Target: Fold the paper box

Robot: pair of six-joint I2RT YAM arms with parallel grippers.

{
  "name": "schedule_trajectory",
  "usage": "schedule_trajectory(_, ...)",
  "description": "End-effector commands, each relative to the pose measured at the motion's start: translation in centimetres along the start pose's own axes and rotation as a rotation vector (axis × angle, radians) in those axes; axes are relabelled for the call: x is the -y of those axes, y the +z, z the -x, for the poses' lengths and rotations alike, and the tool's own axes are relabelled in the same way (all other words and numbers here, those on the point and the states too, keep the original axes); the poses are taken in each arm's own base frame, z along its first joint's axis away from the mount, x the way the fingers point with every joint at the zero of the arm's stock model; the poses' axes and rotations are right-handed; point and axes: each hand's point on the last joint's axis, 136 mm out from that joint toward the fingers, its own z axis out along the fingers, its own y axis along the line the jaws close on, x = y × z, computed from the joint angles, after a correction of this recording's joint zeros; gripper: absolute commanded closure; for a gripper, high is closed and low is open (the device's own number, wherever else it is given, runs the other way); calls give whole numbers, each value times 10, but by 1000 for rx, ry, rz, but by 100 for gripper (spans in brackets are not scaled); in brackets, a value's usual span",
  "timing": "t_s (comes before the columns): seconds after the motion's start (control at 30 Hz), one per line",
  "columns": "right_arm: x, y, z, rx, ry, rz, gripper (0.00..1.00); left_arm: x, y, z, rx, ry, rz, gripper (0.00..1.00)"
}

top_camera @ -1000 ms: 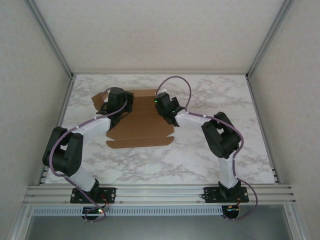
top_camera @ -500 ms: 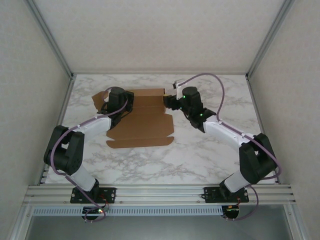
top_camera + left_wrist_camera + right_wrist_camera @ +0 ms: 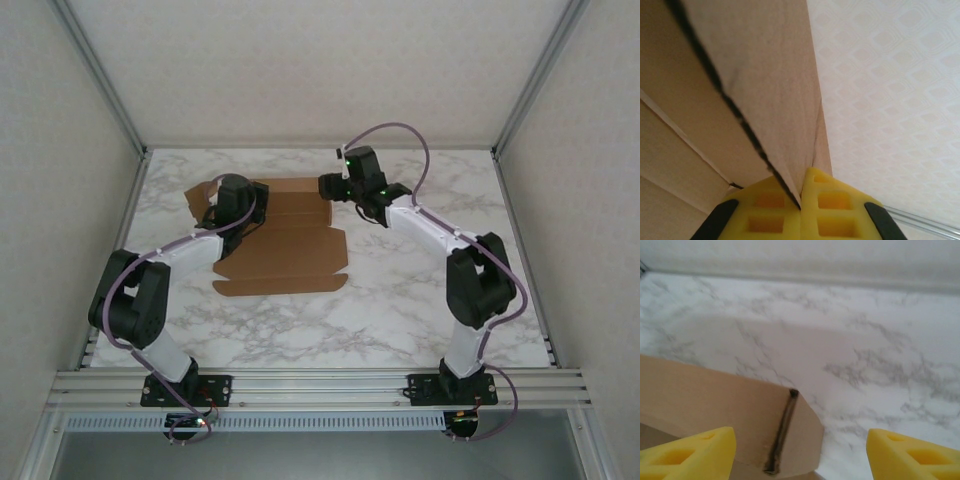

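The paper box (image 3: pixel 285 250), a brown die-cut cardboard sheet with flaps and creases, sits partly folded on the white marble table (image 3: pixel 400 310), far-left of centre. The left gripper (image 3: pixel 222 207) is at its far-left flap, the right gripper (image 3: pixel 328 187) at its far-right corner. From the left wrist, yellow pads (image 3: pixel 835 200) are pinched shut on a raised flap edge. From the right wrist, the jaws stand wide and empty, a flap corner ahead. The sheet looks light, thin and springy, so grip flap edges near creases.

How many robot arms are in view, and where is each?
2. The left arm reaches the paper box's far left side, left gripper shut on a flap; the right arm reaches its far right corner, right gripper open.
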Motion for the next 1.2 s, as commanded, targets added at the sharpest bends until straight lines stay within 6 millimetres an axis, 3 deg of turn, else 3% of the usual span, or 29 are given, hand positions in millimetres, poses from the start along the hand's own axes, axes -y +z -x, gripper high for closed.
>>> schedule_trajectory(0.0,8,8,-7,-66,19,-35,33,-74,5,-25,-104,34,215,96)
schedule_trajectory(0.17,29,14,-20,-103,12,-120,36,-70,6,-33,-122,36,194,88)
schedule_trajectory(0.47,65,-2,-13,-90,39,-175,36,-57,17,-75,-225,3,149,69)
schedule_trajectory(0.73,81,-32,5,-29,74,-184,32,-12,33,-98,-276,33,37,55)
schedule_trajectory(0.83,81,-46,14,-1,68,-180,30,-1,31,-94,-261,131,50,46)
schedule_trajectory(0.97,79,-61,22,29,56,-178,28,-4,19,-76,-227,209,80,34)
schedule_trajectory(1.17,72,-74,25,59,60,-137,29,-7,3,-70,-281,302,89,30)
